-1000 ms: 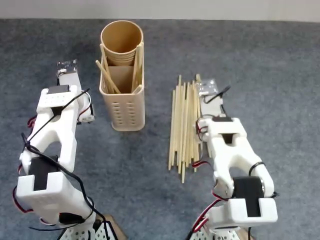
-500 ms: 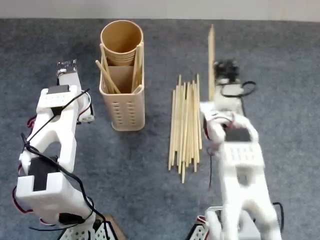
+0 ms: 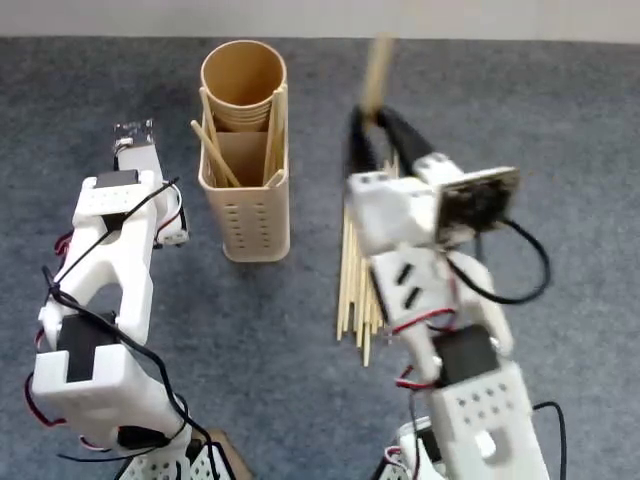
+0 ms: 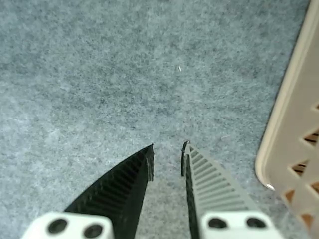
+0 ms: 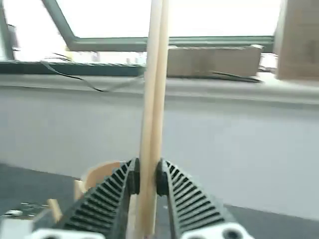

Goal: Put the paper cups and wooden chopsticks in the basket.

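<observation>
A beige perforated basket (image 3: 246, 215) stands upright at the back, with stacked paper cups (image 3: 243, 80) and a few wooden chopsticks (image 3: 212, 150) in it. A pile of several loose chopsticks (image 3: 362, 270) lies on the grey carpet to its right. My right gripper (image 3: 364, 135) is raised above the pile's far end, shut on a chopstick (image 3: 377, 68) that points up. In the right wrist view the chopstick (image 5: 152, 84) stands clamped in the right gripper (image 5: 147, 177), with a cup rim (image 5: 99, 172) beyond. My left gripper (image 4: 167, 159) hovers narrowly open over bare carpet left of the basket (image 4: 291, 134).
The left arm (image 3: 110, 250) lies along the table's left side, a short gap from the basket. The right arm's body (image 3: 440, 300) covers part of the chopstick pile. Grey carpet (image 3: 540, 120) stretches to the right and behind.
My right arm has lifted a chopstick off the pile, raised it and swung left toward the basket, turning its wrist. The left arm has not moved.
</observation>
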Robot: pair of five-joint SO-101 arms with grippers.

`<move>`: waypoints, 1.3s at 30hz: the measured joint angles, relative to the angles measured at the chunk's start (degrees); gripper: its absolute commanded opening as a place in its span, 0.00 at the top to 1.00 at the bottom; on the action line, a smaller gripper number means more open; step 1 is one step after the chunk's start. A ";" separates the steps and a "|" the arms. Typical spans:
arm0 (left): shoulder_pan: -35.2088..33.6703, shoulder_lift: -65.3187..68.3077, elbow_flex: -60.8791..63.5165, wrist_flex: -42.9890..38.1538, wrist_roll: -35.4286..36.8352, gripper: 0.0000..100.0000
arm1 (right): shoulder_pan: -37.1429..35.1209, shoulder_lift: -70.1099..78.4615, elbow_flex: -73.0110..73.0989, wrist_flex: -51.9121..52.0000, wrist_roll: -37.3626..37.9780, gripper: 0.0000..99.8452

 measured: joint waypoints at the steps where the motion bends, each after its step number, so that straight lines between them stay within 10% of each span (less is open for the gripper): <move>1: 0.00 0.00 0.00 0.00 0.00 0.87 | -2.02 2.46 -0.79 -1.93 0.00 0.99; 18: 0.00 0.00 0.00 0.00 0.00 0.87 | -10.90 30.59 -3.34 -18.90 -4.31 0.98; 28: 0.00 0.00 0.00 0.00 0.00 0.87 | -11.34 31.21 0.88 -24.09 -4.31 0.77; 39: 0.00 0.00 0.00 0.00 0.00 0.87 | -11.34 28.22 -3.16 -20.57 -4.13 0.88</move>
